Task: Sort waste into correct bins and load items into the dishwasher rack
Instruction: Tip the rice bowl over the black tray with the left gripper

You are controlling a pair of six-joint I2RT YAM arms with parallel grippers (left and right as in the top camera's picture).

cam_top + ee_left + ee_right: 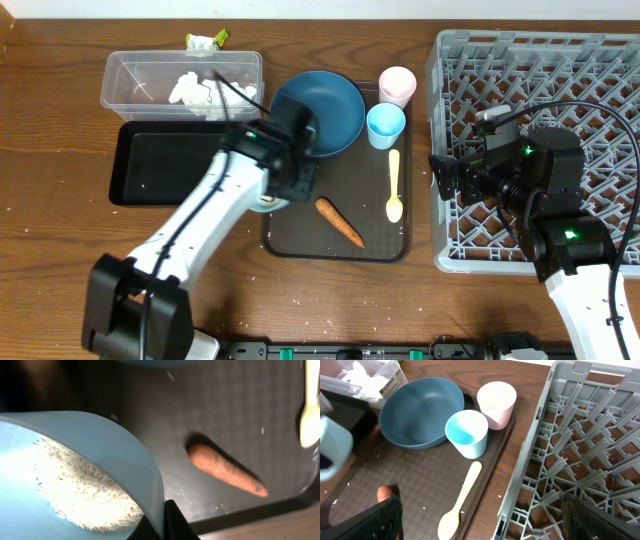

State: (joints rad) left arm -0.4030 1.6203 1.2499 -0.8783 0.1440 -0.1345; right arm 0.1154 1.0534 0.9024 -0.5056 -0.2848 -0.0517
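Plainly, the grey rack (530, 40) is standing at the right with none of the dishes in it, and the right gripper (440, 172) is hanging at its left wall with its jaws spread wide, holding nothing. Beside it the brown serving tray (360, 170) is carrying the blue plate (335, 105), the pink cup (398, 85), the light blue cup (386, 124), the spoon (394, 185) and the carrot (340, 222). The left gripper (161, 522) is clenching the rim of the small bowl (115, 445), which is hanging over the serving tray's left edge, near the black tray (170, 165), and is holding a heap of rice (80, 485). Judging by the tissues (195, 90) lying in the clear tub (130, 75), the rice is probably heading for the black tray, so the arm is best keeping the bowl level until it is fully over that tray, then tipping slowly so that no grains are scattering onto the table. From above, the arm is hiding nearly all of the bowl, the wrist camera is cutting off its far side, but the bowl is lifted, not resting.
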